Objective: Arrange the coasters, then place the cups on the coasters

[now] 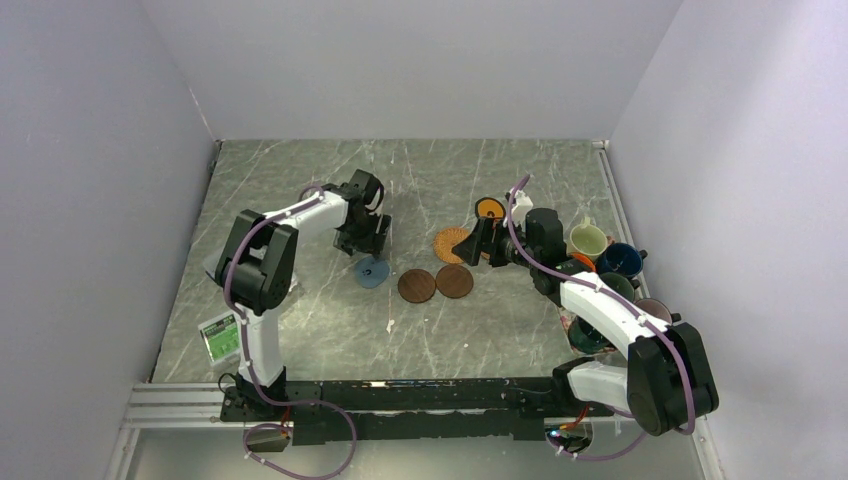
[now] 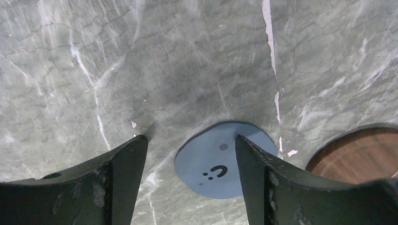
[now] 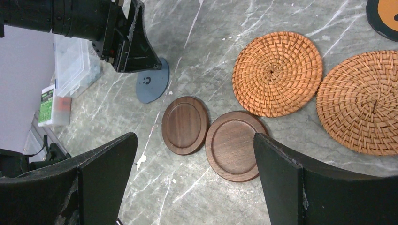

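My left gripper (image 2: 190, 140) stands low over the blue-grey coaster (image 2: 211, 164), open. Its right finger (image 2: 253, 168) rests on the disc's right part, and its left finger (image 2: 126, 173) is on the marble, apart from the disc. In the top view the blue-grey coaster (image 1: 372, 272) lies left of two dark brown coasters (image 1: 417, 286) (image 1: 454, 281). My right gripper (image 3: 195, 137) hovers wide open above the woven coasters, holding nothing. Two tan woven coasters (image 3: 277, 72) (image 3: 363, 101) and the black one with an orange face (image 3: 385, 14) lie beyond the brown ones. The cups (image 1: 618, 261) cluster at the right.
A clear plastic box (image 3: 70, 61) and a green-and-white packet (image 1: 221, 335) sit at the table's left side. The cream cup (image 1: 587, 240) and a dark green cup (image 1: 585, 338) stand close to my right arm. Walls enclose the table on three sides.
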Available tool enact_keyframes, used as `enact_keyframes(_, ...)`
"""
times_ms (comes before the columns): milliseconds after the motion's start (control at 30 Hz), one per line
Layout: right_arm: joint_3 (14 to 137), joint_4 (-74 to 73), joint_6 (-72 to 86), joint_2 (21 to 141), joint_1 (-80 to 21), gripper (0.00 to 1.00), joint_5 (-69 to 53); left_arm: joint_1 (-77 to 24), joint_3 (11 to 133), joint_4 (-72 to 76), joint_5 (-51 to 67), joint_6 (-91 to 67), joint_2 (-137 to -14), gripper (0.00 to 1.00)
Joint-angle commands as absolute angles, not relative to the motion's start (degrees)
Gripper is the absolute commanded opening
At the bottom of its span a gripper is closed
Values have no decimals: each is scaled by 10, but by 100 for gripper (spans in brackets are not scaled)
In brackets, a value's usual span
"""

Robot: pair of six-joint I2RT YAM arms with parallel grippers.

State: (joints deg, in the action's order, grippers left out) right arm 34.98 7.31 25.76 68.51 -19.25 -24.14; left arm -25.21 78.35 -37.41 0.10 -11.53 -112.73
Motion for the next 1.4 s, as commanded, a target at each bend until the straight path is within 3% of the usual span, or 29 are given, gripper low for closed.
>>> enact_keyframes(0, 350, 93, 259, 673, -190, 100, -249, -258, 798, -398, 23, -140, -1149, 74)
enact_keyframes(300, 351, 92, 258, 671, -190, 100, -246, -258, 860, -407, -18, -121, -1202, 73)
enact_keyframes(733, 349, 101, 261, 679, -190, 100, -252, -274, 845, -417, -39, -114, -1207, 69)
enact_keyframes(1367, 348, 95, 259, 671, -190, 100, -247, -307, 711, -389, -5, -184, -1146, 64)
